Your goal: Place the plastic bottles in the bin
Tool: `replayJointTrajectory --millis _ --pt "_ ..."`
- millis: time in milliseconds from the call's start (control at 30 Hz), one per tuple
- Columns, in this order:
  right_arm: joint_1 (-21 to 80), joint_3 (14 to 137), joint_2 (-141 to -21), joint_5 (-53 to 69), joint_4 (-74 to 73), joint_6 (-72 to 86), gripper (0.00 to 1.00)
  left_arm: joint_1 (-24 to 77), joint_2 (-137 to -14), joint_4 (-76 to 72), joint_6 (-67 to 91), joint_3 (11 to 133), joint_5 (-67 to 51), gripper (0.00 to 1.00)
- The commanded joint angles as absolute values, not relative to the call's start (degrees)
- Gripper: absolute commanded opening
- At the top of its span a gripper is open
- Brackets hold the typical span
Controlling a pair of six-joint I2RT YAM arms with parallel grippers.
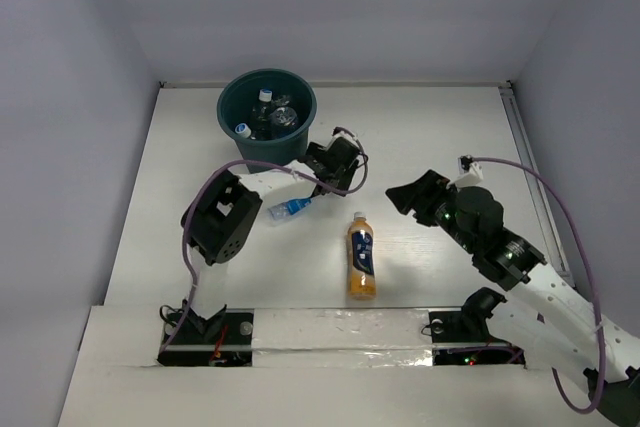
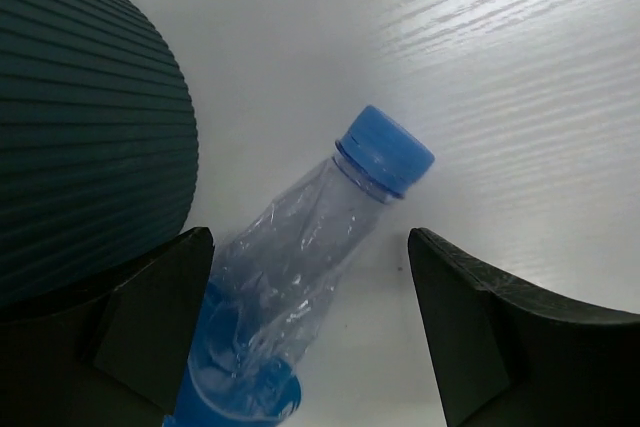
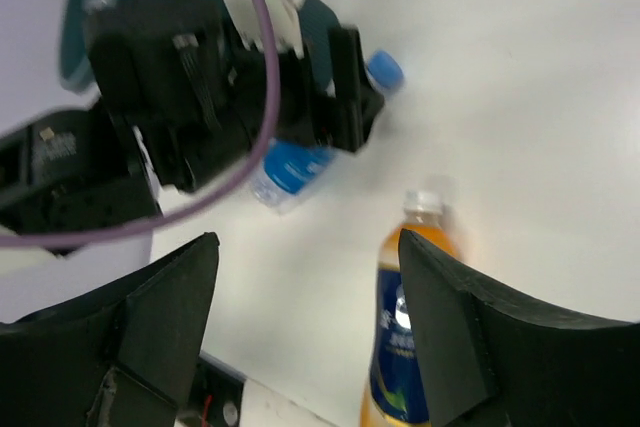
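A clear bottle with a blue label and cap (image 1: 291, 209) lies on the table just in front of the dark teal bin (image 1: 267, 112). My left gripper (image 1: 313, 192) is open and straddles it. In the left wrist view the bottle (image 2: 300, 257) lies between the fingers, close to the left finger (image 2: 150, 312), its cap pointing away, with the bin wall (image 2: 90, 127) to the left. Several bottles (image 1: 268, 115) lie inside the bin. The orange bottle (image 1: 361, 257) lies mid-table. My right gripper (image 1: 405, 195) is open and empty, above and right of the orange bottle (image 3: 405, 347).
The white table ends at a taped front ledge (image 1: 340, 332) by the arm bases. The left arm's elbow (image 1: 218, 217) stands left of the bottles. A purple cable (image 3: 262, 107) loops from the left wrist. Grey walls enclose the table.
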State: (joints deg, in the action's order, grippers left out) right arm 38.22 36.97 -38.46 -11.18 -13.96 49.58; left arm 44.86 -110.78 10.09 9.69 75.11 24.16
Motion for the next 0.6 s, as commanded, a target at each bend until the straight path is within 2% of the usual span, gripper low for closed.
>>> replayJointTrajectory --millis 0,133,233,267,367,567 --pt "37.9 34.7 -37.7 -7.8 -17.4 51.8 0.81 44.2 -113.4 11.9 9.6 79.7 24.2 0.77" --pt "37.9 34.5 -39.5 -6.2 -17.8 51.6 0.83 44.2 -115.7 12.8 10.9 79.4 23.0 0.69" --pt "37.9 35.0 -41.7 -5.5 -17.8 51.2 0.83 44.2 -114.4 11.9 12.5 77.5 21.8 0.46" --pt "37.9 35.4 -43.7 -4.9 -17.7 50.5 0.83 44.2 -113.6 11.8 12.7 77.2 21.5 0.29" --pt "37.9 36.0 -48.1 -1.9 -17.5 48.2 0.93 44.2 -109.2 12.9 14.4 77.3 20.4 0.15" --pt "37.9 40.9 -63.7 7.0 -17.1 41.4 0.99 44.2 -95.7 17.0 16.6 81.9 16.2 0.12"
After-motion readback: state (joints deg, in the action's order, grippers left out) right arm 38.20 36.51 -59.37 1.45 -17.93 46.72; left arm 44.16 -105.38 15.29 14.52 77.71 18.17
